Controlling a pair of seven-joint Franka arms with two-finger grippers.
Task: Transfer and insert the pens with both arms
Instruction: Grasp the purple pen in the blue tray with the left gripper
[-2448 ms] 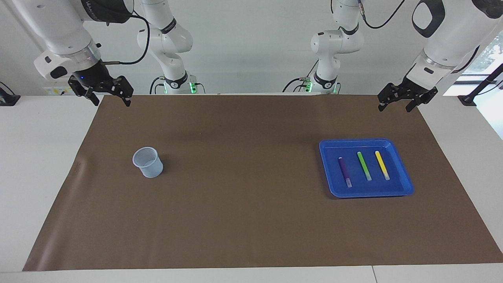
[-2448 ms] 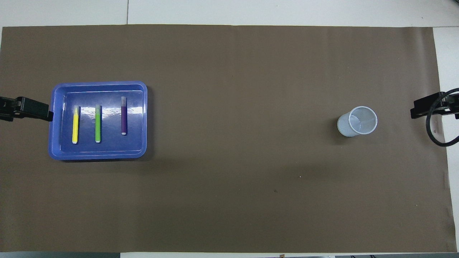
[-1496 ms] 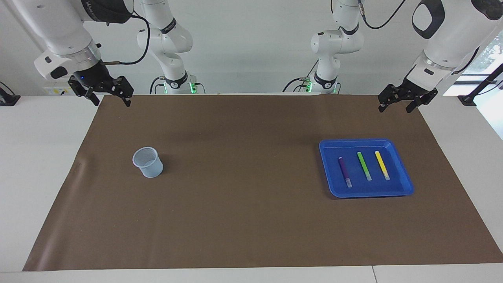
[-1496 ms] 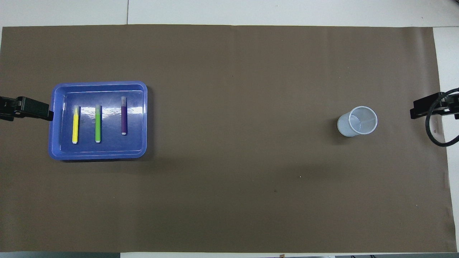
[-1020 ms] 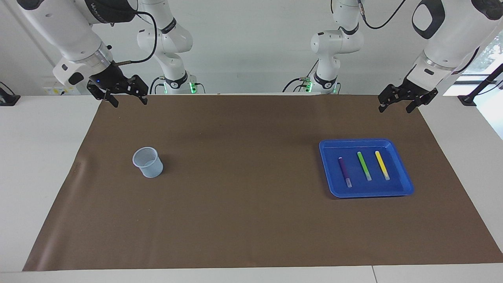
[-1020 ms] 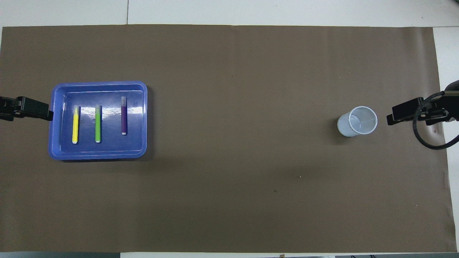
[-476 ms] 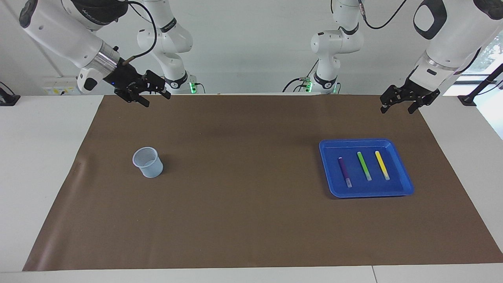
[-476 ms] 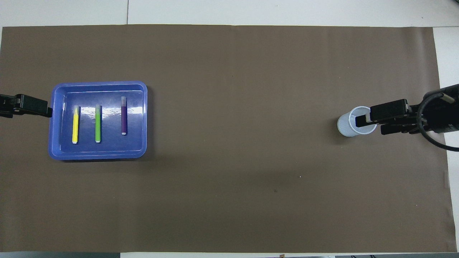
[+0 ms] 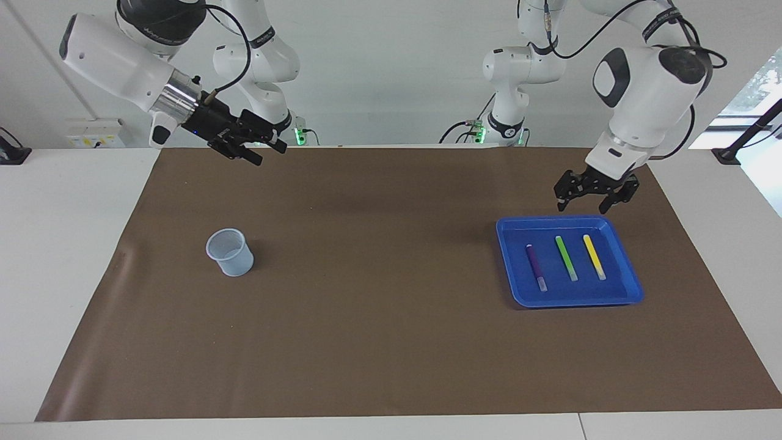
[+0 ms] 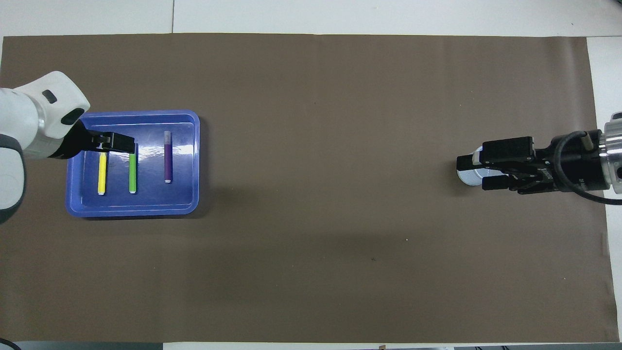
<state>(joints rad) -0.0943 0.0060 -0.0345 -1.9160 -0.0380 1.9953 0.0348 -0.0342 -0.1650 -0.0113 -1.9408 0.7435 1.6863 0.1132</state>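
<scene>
Blue plastic made the tray (image 9: 629,287), a smooth shiny dish with round corners and a low rim. It sat on brown paper (image 9: 391,342) that covered the table (image 9: 55,244), toward the left arm's end. All three pens lay flat in it, side by side and apart: the purple pen (image 9: 536,264), the green pen (image 9: 565,256) and the yellow pen (image 9: 593,255). Each was a thin round stick with a pale, see-through cap.

None of the job looked done. No pen was lifted, and the cup (image 9: 230,252) looked empty. The cup was pale and round, made of thin plastic, wider at the top, and stood toward the right arm's end, well apart from the tray.

The left gripper (image 9: 590,199) hung over the tray, fingers spread open and holding nothing. The right gripper (image 9: 259,146) was high over the brown paper, also open and empty.

Every pen was probably left to be picked up, passed across and dropped into the cup.
</scene>
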